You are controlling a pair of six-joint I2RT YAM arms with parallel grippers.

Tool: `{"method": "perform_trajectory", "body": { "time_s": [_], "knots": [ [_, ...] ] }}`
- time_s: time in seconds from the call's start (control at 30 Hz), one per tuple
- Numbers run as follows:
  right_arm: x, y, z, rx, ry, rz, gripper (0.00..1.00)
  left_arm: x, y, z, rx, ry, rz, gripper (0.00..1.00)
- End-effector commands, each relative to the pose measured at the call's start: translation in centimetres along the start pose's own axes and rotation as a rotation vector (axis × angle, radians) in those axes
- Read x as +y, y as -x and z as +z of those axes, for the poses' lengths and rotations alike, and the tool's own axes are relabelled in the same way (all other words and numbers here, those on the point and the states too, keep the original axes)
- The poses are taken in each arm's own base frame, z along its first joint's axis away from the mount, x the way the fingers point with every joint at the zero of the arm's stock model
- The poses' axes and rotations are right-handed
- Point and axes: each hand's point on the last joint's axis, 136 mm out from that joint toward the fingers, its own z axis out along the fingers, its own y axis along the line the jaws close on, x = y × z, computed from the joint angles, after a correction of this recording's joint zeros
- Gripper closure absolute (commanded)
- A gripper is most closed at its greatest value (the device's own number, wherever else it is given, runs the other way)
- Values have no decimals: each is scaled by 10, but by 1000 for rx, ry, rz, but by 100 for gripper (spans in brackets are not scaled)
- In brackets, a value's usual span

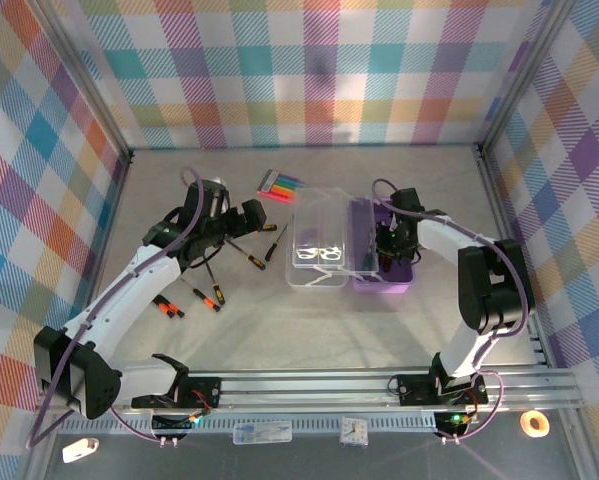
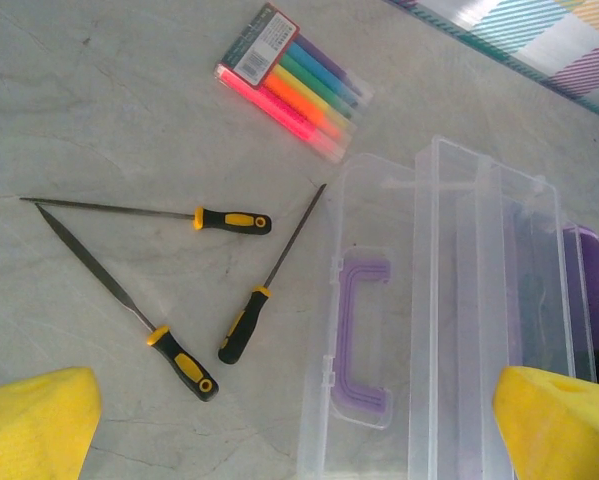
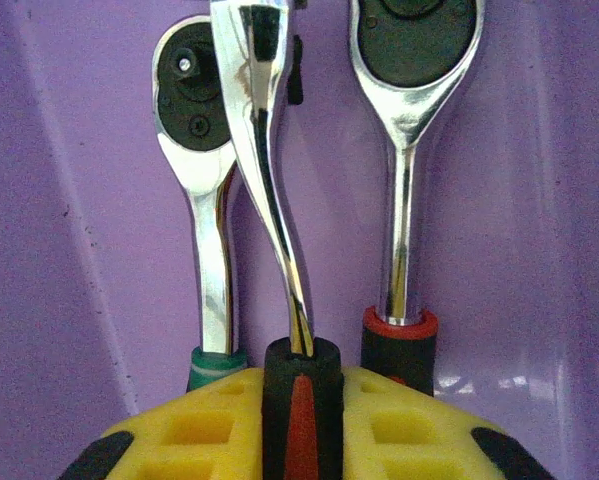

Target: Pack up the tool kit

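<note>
The tool kit lies open at mid-table: purple base (image 1: 364, 215) on the right, clear lid (image 1: 319, 215) with its purple handle (image 2: 364, 340) flat on the left. My right gripper (image 3: 301, 420) is down inside the purple base (image 3: 69, 250), shut on the black-and-red grip of a chrome ratchet wrench (image 3: 269, 200). Two more ratchets (image 3: 209, 250) (image 3: 404, 200) lie beside it on the base floor. My left gripper (image 2: 297, 425) hangs open over the table by the lid's left edge. Three black-and-yellow-handled tools (image 2: 234, 220) (image 2: 184, 365) (image 2: 244, 325) lie loose to its left.
A flat pack of rainbow markers (image 2: 294, 85) lies behind the lid. More small handled tools (image 1: 211, 295) (image 1: 169, 306) rest near the left arm. Checked walls close in the table on three sides.
</note>
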Motion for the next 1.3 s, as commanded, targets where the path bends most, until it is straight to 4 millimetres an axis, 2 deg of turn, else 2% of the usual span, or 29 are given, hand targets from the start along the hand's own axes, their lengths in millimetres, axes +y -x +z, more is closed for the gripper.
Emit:
{"method": "perform_trajectory", "body": {
  "time_s": [0.0, 0.17, 0.27, 0.57, 0.73, 0.9, 1.1, 1.27],
  "knots": [
    [3, 10, 0, -24, 16, 15, 75, 2, 5, -2, -3, 7, 10, 0],
    [6, 13, -8, -37, 23, 15, 71, 1, 5, -2, -1, 7, 10, 0],
    [8, 19, -21, -67, 21, 9, 70, 2, 5, -2, -1, 10, 11, 0],
    [21, 35, -86, -215, 58, -15, 69, 19, 4, -3, -17, 91, -19, 2],
    [36, 29, -112, -259, 152, -34, 69, 48, -4, -8, -38, 204, -78, 4],
    [48, 18, -131, -292, 226, -59, 68, 91, -21, -21, -71, 354, -158, 7],
    [62, 5, -144, -303, 285, -106, 68, 123, -46, -20, -47, 450, -206, 19],
    [65, -7, -139, -277, 299, -124, 69, 129, -60, 3, 15, 475, -193, 48]
  ]
}}
